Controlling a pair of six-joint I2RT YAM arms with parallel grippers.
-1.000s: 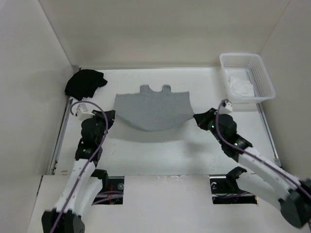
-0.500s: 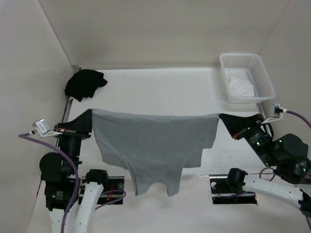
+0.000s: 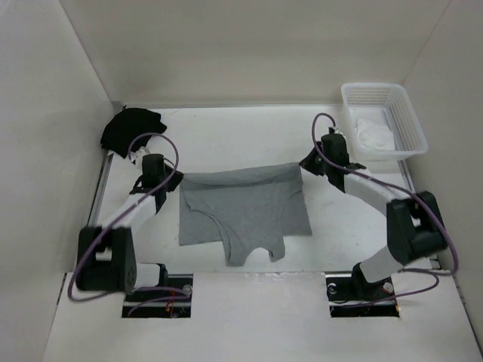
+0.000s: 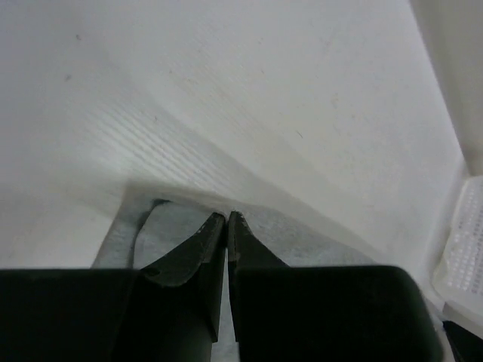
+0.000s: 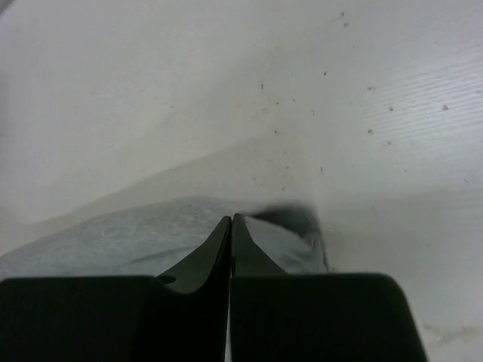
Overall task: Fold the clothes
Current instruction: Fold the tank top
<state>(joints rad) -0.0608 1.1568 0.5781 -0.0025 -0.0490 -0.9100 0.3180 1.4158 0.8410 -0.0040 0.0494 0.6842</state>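
The grey top spans crosswise between the left gripper and right gripper, each clamped shut on one far corner

Table beyond grey top lies open between black garment and basket.

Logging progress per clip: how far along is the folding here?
Done: the top lies spread on the table, straps toward the near edge. In hand: left gripper and right gripper are shut on its far corners. Left: no neat fold shows yet, so the folding itself.
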